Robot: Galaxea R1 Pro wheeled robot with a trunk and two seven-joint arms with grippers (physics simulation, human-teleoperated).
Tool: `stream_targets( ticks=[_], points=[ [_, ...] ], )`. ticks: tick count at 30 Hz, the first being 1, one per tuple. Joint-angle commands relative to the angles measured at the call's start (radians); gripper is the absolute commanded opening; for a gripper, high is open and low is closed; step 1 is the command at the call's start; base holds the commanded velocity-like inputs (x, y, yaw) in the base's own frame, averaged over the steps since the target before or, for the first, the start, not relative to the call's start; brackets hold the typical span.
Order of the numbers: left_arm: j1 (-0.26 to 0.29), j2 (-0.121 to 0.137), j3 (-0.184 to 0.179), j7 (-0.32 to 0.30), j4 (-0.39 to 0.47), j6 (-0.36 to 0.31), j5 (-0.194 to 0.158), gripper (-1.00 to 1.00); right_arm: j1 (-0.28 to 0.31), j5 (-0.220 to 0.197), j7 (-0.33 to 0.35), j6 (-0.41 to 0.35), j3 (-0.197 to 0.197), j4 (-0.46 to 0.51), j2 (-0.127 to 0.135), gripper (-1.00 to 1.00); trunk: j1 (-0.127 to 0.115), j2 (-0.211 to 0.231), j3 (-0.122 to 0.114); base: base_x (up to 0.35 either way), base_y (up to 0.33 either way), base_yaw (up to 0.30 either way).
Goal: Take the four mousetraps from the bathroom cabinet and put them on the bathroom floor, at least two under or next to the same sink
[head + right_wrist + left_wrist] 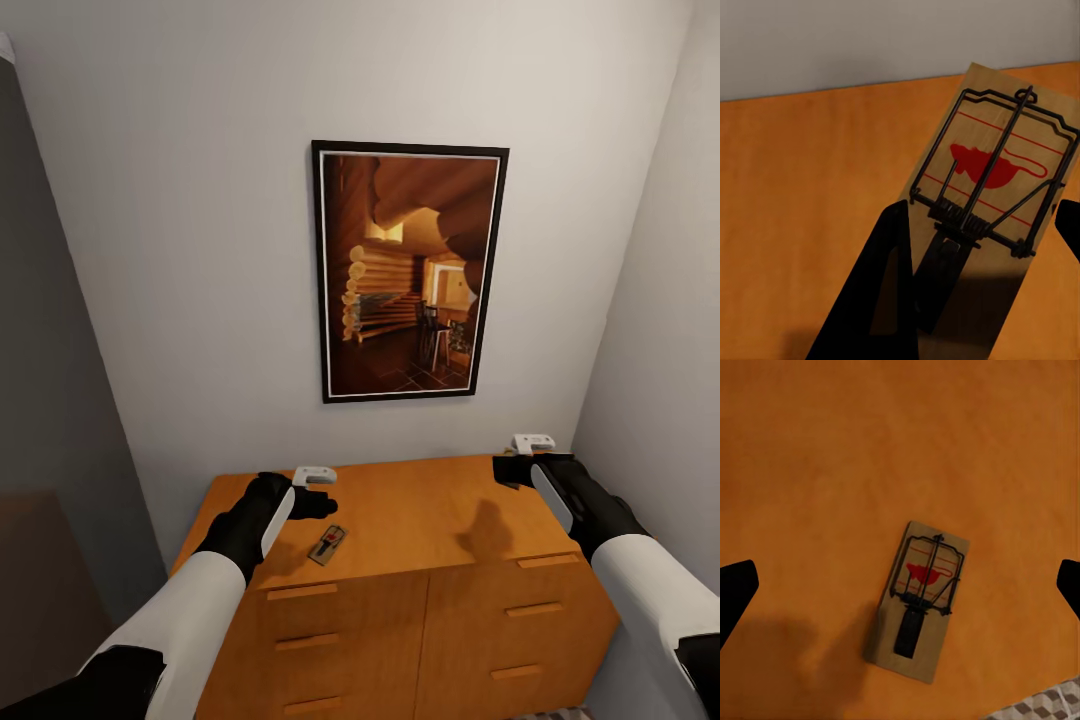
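a: where is the left gripper (pixel 318 503)?

b: above the orange-brown cabinet (pixel 420 520), over the left part of its flat top. in the left wrist view its dark fingertips (pixel 735 592) sit far apart at the two edges, so the jaws are spread wide with nothing between them.

a: and the mousetrap (pixel 328 545) on that side?

b: it lies flat on the cabinet top near the front edge, just beside the left gripper and not touching it. the left wrist view shows the same mousetrap (pixel 917 600) below the gripper, red mark and black wire facing up, with a corner of the patterned bathroom floor (pixel 1039 706) past the cabinet's edge.

a: the right gripper (pixel 512 470)?

b: it hovers over the cabinet's back right corner, near the wall. in the right wrist view a second mousetrap (pixel 994 202) runs between the black fingers (pixel 881 292), which sit closed against its board, so it is grasping that trap.

a: anything else?

b: a framed picture (pixel 408 270) of a log cabin interior hangs on the wall above the cabinet.
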State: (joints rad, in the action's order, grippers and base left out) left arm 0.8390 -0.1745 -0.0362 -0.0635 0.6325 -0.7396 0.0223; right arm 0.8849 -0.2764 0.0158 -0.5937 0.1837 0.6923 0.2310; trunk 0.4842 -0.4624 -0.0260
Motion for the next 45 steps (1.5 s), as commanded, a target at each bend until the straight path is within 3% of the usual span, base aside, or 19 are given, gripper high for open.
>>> stream_targets(
  ticks=[1, 25, 35, 45],
  points=[
    [0.000, 0.000, 0.000, -0.003, 0.001, -0.004, 0.003, 1.00, 0.000, 0.000, 0.002, -0.004, 0.003, 0.001, 0.001, -1.00, 0.000, -0.001, 0.000, 0.000, -0.013, 0.000],
    [0.000, 0.000, -0.002, 0.005, 0.000, -0.004, 0.009, 1.00, 0.000, -0.001, -0.001, 0.002, 0.004, 0.000, 0.002, -1.00, 0.000, -0.001, 0.000, 0.000, -0.001, 0.000],
    [0.000, 0.000, -0.011, 0.143, 0.001, -0.047, 0.007, 1.00, 0.000, 0.000, -0.003, 0.002, 0.003, 0.000, 0.001, -1.00, 0.000, -0.001, 0.000, 0.000, 0.000, 0.000],
    [0.064, 0.000, -0.018, 0.165, -0.014, -0.059, 0.001, 1.00, 0.000, 0.000, -0.003, 0.002, 0.003, 0.000, 0.002, -1.00, 0.000, -0.001, 0.000, 0.000, 0.000, 0.000]
  ],
)
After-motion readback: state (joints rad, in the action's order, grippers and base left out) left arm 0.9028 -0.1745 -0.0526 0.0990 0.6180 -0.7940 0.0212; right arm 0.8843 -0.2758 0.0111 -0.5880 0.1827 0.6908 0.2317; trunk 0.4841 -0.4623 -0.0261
